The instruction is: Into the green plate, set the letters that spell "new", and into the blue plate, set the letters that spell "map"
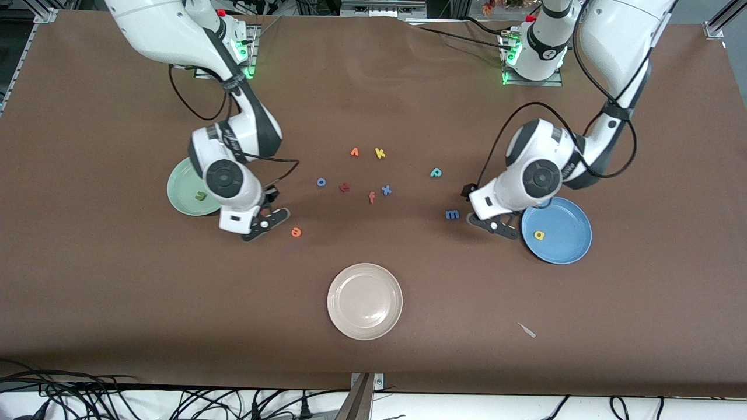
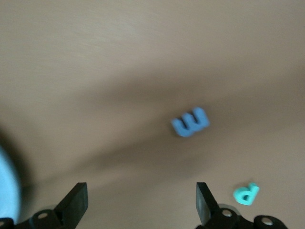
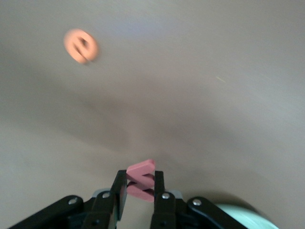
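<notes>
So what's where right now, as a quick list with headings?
Green plate: round mint plate holds the olive foam "n"
Blue plate: round blue plate holds the yellow foam "a"
Right gripper: shut on the pink foam "w", beside the green plate
Left gripper: fingers open, empty, beside the blue plate
On the table: orange "e", blue "m", teal "p"

I am wearing glossy white shells with dark grey bands at my joints, and each wrist is showing a round black cap. Black cables are looping loose along both arms. My bases are glowing green and carrying red buttons. My fingers (image 2: 76,202) are black, with small silver screws at their mounts.
</notes>
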Available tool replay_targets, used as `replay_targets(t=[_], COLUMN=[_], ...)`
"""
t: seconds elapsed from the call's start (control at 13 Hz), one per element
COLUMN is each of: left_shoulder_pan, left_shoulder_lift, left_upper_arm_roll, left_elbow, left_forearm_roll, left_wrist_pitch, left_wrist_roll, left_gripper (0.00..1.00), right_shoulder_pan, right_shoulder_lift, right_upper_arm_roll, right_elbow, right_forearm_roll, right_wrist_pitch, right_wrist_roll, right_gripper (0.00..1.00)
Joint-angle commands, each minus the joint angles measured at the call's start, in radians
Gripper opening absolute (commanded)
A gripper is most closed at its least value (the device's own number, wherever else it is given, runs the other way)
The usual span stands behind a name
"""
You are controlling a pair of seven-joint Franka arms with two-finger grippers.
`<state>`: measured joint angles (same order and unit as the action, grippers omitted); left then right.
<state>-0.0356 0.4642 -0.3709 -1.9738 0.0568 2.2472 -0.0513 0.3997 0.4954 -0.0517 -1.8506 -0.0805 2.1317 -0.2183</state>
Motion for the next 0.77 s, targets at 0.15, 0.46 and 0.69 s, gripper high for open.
replay_targets(t=[0.15, 0.46, 0.69], left_shoulder_pan=[-0.056, -0.127, -0.148], left_shoulder_lift=[-0.067, -0.046, -0.041], left_upper_arm_roll=[-0.074, -0.074, -0.079], left_elbow=[-0.155, -0.214, -0.232], left_forearm_roll=[0.073, 0.228, 0.279], left_wrist_pitch=[0.164, 0.282, 0.285], left_wrist_roll=[-0.148, -0.327, -0.389], left_gripper=[1.0, 1.0, 1.0], right_shoulder_pan=[-0.001, -0.001, 0.002], right_shoulder_lift=[-0.121, -0.216, -0.216], right_upper_arm_roll=[-0.14, -0.201, -0.214], right_elbow=[-0.207, -0.458, -0.444], right_forearm_roll=[0.001, 0.013, 0.015], right_wrist_pitch=[0.014, 0.201, 0.177], right_wrist_roll=[-0.081, -0.023, 0.013], right_gripper=[0.1, 0.6, 1.0])
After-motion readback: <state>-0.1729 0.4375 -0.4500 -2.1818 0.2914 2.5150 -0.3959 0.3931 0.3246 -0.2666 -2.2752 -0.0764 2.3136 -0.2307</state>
